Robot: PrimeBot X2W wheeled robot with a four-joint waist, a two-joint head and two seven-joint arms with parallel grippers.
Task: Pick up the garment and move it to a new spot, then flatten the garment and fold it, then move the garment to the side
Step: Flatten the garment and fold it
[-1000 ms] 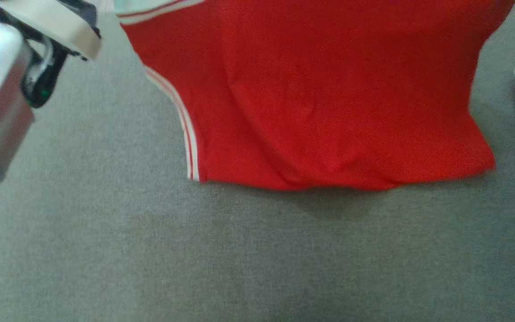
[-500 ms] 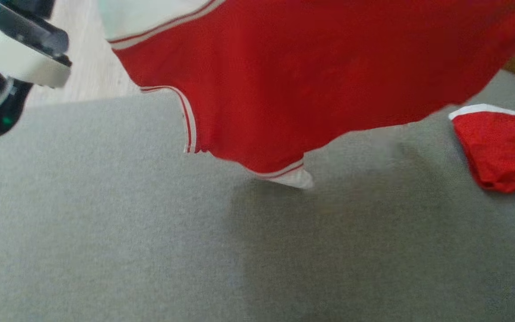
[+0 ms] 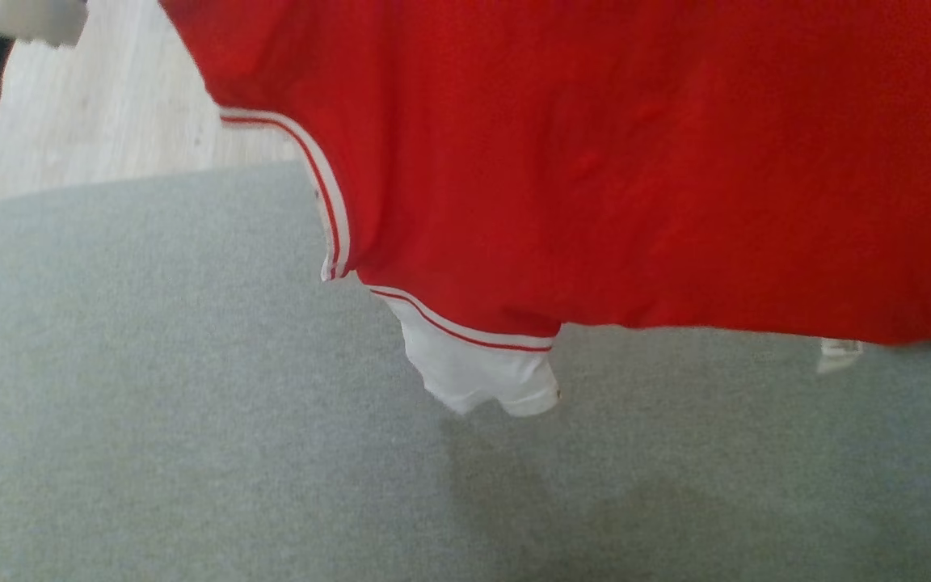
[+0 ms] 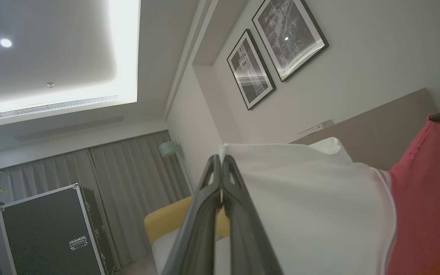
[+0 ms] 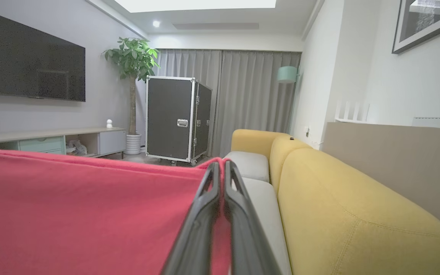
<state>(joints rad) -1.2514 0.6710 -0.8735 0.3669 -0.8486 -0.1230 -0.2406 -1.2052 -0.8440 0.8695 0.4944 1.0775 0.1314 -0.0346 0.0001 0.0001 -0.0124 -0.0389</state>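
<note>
**While the garment hangs from both grippers, flattening and folding wait**

Since both grippers are clenched on cloth, the pick-up looks done, and I judge the carry to a new spot to be in hand. In the left wrist view the left gripper [image 4: 221, 158] has its two dark fingers pressed together at mid-frame, nipping the top edge of a white panel of the garment [image 4: 300, 198]. The red body of the garment falls away at the right edge of that frame. In the right wrist view the right gripper [image 5: 222, 164] is likewise closed tight, with the red upper edge of the cloth caught between its fingertips. The fabric stretches from there across the lower left of the frame, and a yellow sofa [image 5: 338, 198] fills the right.

From the head camera the garment spans the upper half of the frame as a hanging red sheet. A white sleeve [image 3: 473, 372] dangles below its lower edge near the centre. Beneath it lies a grey upholstered surface [image 3: 150, 420], with pale floor [image 3: 110, 105] at the upper left. Whether the sleeve tip touches the grey surface I cannot tell, though the shadow under it suggests it hangs just clear.

Everything after the lift is left to do. The garment is not laid down, not flattened and not folded, and no move to the side has been made. I judge the task to be in its first part.
</note>
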